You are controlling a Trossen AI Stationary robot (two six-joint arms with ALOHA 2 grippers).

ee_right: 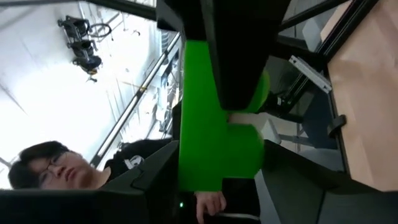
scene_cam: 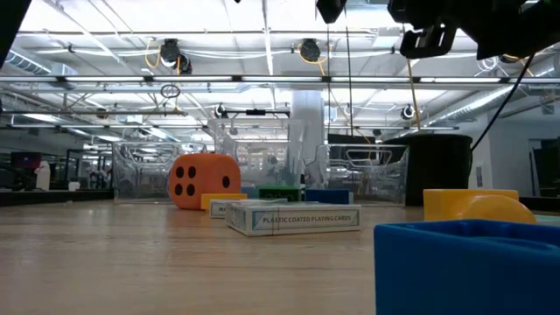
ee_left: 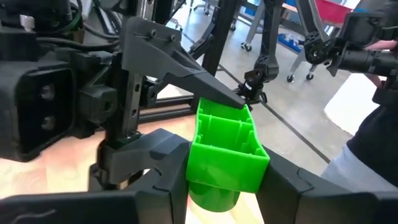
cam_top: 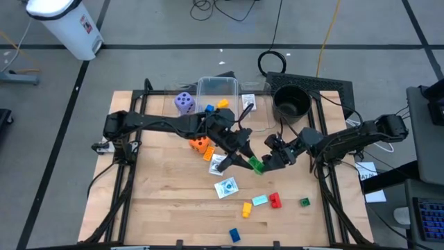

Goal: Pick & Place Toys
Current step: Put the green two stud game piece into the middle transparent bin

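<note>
A bright green building block (cam_top: 255,165) hangs in the air over the middle of the table, between my two grippers. My left gripper (cam_top: 248,160) reaches it from the table's left and is shut on it. From the right, my right gripper (cam_top: 268,162) has its fingers against the same block. Other toys lie on the table: an orange die (cam_top: 200,144), a purple die (cam_top: 184,103), white cards (cam_top: 226,187), and red (cam_top: 275,201), yellow (cam_top: 246,209), teal (cam_top: 259,200) and blue (cam_top: 234,235) blocks. My left gripper pinches the green block between its two fingers by two opposite sides (ee_left: 194,167), at the end nearer that arm. The fingers come about level from the table's left. The block is lifted clear of the table, its hollow ribbed face (ee_left: 225,124) turned upward. My right gripper has the block's other end between its two fingers, which lie against two opposite sides (ee_right: 186,165). It comes from the table's right, roughly level. One finger (ee_left: 186,62) reaches the block's far top edge. The block hangs clear of the table.
A clear tub (cam_top: 218,90) and a black round pot (cam_top: 291,103) stand at the far edge. A small green block (cam_top: 304,202) lies near the right frame. A person (ee_right: 43,168) shows beyond the table in the right wrist view.
</note>
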